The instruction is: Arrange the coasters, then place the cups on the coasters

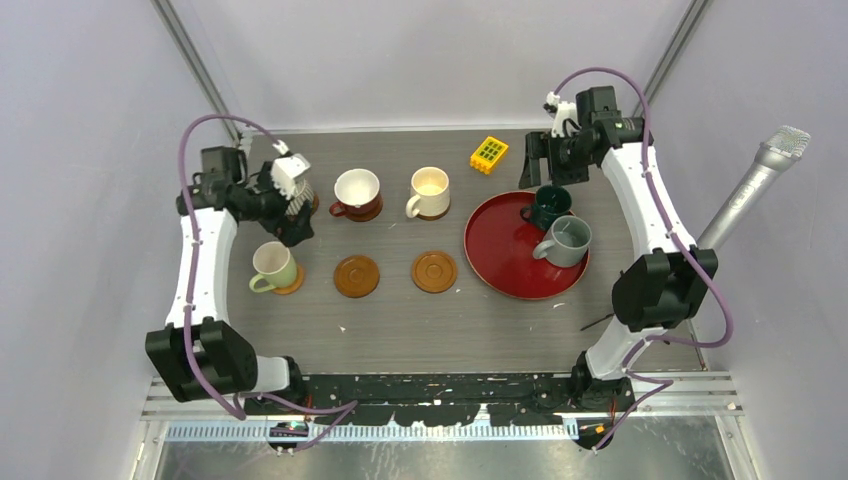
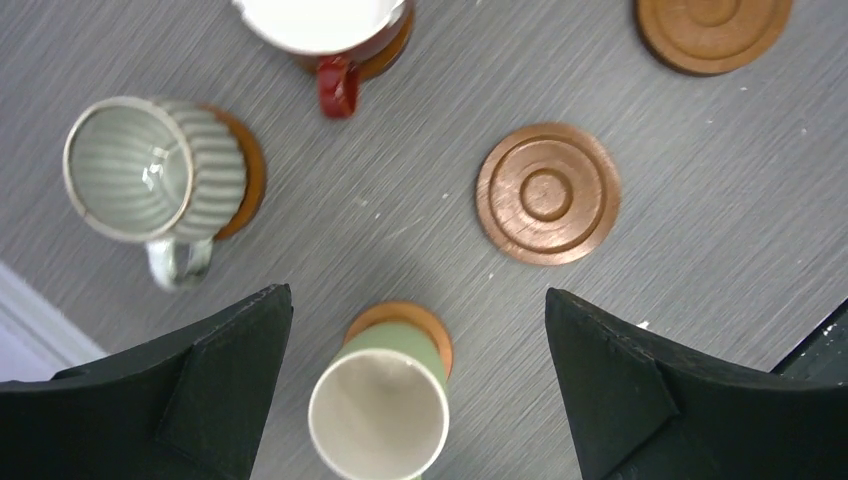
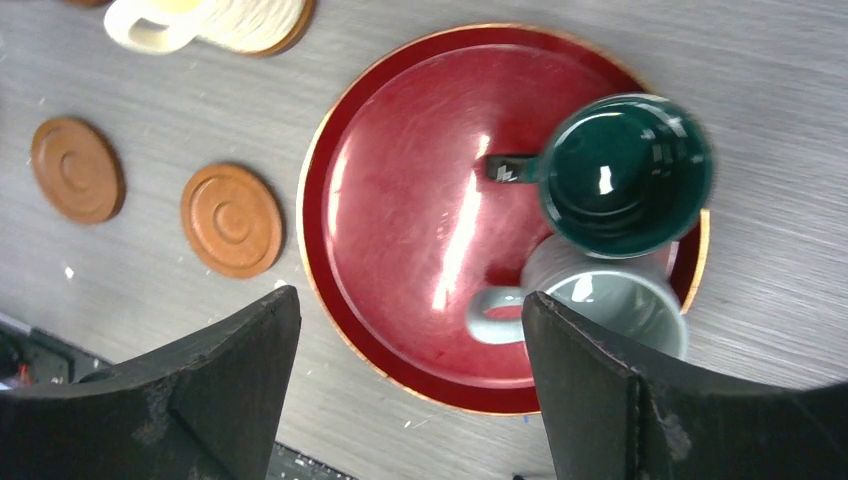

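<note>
My left gripper (image 1: pixel 292 222) hangs open above the table, gripping nothing. Below it, the pale green cup (image 2: pixel 380 410) stands on a coaster (image 2: pixel 405 325). The grey-white ribbed cup (image 2: pixel 140 170) stands on a coaster (image 2: pixel 250 175) at the back left. The brown cup (image 1: pixel 357 193) and cream cup (image 1: pixel 430 192) also stand on coasters. Two bare coasters (image 1: pixel 357 276) (image 1: pixel 434 271) lie in the front row. The dark teal cup (image 3: pixel 625 170) and grey cup (image 3: pixel 610 300) stand in the red tray (image 3: pixel 400 200). My right gripper (image 3: pixel 410 295) is open above the tray's edge.
A yellow block (image 1: pixel 489 154) with green squares lies at the back, left of the right gripper. A grey microphone (image 1: pixel 755 190) leans in from the right wall. The arm bases and a black rail run along the near edge.
</note>
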Tool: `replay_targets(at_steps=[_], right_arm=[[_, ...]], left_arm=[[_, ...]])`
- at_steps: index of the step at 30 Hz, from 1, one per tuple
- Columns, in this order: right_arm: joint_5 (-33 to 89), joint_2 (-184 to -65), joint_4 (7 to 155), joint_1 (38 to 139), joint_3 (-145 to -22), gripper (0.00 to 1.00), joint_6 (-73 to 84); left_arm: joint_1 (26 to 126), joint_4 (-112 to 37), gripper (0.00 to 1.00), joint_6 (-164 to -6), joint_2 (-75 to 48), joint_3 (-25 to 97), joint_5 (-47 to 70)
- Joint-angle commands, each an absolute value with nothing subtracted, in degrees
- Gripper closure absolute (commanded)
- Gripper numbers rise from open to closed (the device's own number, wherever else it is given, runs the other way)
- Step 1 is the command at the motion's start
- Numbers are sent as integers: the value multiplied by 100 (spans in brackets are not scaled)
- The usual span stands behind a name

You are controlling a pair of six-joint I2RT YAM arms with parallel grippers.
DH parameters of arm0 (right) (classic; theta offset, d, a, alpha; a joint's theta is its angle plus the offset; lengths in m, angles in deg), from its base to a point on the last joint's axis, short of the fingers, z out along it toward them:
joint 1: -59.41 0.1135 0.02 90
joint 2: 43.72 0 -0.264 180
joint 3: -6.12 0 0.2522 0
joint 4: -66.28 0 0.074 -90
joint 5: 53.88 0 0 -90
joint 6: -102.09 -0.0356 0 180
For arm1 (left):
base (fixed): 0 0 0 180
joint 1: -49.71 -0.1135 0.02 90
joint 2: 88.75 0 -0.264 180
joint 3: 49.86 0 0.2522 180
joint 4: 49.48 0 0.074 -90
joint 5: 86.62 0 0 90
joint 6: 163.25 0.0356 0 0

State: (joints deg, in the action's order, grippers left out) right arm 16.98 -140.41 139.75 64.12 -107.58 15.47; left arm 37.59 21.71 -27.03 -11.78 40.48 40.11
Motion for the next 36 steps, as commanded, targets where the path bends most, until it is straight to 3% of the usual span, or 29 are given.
replay_targets(at_steps=[1, 8, 19, 36], right_arm=[[2214, -14484, 14077, 6027, -11391, 14, 1562], [2450, -15251, 14214, 5466, -11974, 15, 1556], [2169, -16187, 14265, 5203, -12477, 15, 1730], [1436, -16391, 14460, 5250, -11813, 24, 2013]], left_arm=[[4485, 1785, 0, -3216, -1376, 4232, 3656], [5172, 1597, 0, -3391, -1375, 4181, 3408], [5467, 1499, 0, -3582, -1382, 4163, 3307], [5728, 1432, 0, -3636, -1198, 4307, 3174]])
